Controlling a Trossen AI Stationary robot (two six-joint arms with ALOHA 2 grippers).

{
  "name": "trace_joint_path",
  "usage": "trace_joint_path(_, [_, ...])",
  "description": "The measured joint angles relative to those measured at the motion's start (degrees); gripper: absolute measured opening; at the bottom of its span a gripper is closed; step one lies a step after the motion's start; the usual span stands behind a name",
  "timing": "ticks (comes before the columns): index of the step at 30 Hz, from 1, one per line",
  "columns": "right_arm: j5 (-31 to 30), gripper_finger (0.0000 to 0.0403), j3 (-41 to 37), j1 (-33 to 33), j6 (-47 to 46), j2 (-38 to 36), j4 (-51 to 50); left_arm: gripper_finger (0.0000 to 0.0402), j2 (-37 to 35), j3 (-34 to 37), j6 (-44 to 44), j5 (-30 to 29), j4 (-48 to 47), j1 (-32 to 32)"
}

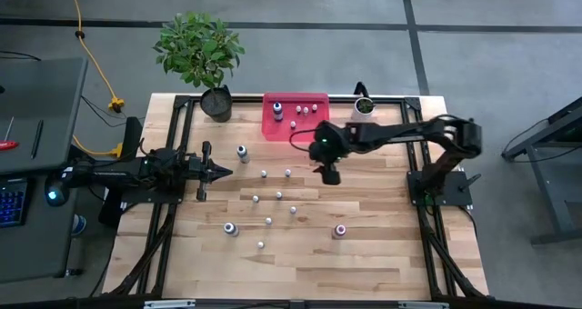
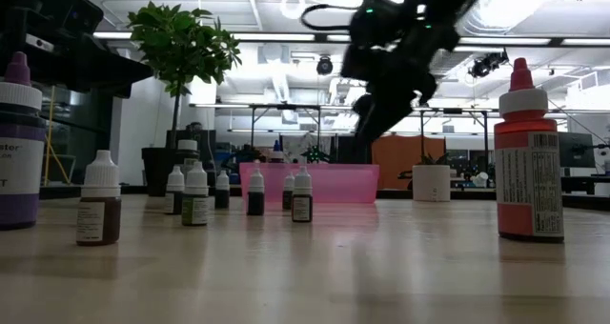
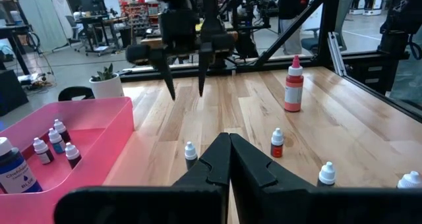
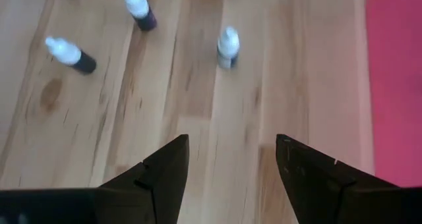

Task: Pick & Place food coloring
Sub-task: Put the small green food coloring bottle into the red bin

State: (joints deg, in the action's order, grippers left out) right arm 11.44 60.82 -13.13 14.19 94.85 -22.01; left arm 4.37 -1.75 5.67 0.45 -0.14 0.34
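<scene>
My right gripper [image 4: 227, 165] hangs over the table, fingers wide and holding nothing. The nearest bottle [image 4: 227, 47] stands upright just ahead of my fingertips, in line with the gap, with the pink tray [image 4: 395, 85] beside it. My left gripper [image 3: 229, 159], fingers together, waits farther away.

Place: a robotics lab or workshop floor.
Floor: bare grey concrete [image 1: 509, 54] with dark seams, a yellow cable [image 1: 86, 50] trailing at 10 o'clock of the table.
Bench: wooden table [image 1: 364, 254] on a black frame.
Beyond: ceiling light strips [image 2: 238, 40], more workbenches [image 3: 99, 26], racks and potted plants [image 2: 181, 48].
</scene>
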Motion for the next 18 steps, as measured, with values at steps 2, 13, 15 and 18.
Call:
trace_joint_path(2, [0.8, 0.0216, 3.2, 0.1, 2.0, 3.0, -0.2, 0.0000, 0.0, 0.0, 0.0, 0.0, 0.0, 0.0])
trace_joint_path(13, [2.5, 0.0216, 13.7, 2.4, 11.2, 14.8, -1.7, 0.0000, 0.0, 0.0, 0.0, 0.0, 0.0, 0.0])
trace_joint_path(15, [2.4, 0.0215, 14.1, 2.6, 12.0, 15.8, -1.0, 0.0000, 0.0, 0.0, 0.0, 0.0, 0.0, 0.0])
trace_joint_path(18, [2.2, 0.0213, 13.6, 2.7, 12.0, 16.4, 1.7, 0.0000, 0.0, 0.0, 0.0, 0.0, 0.0, 0.0])
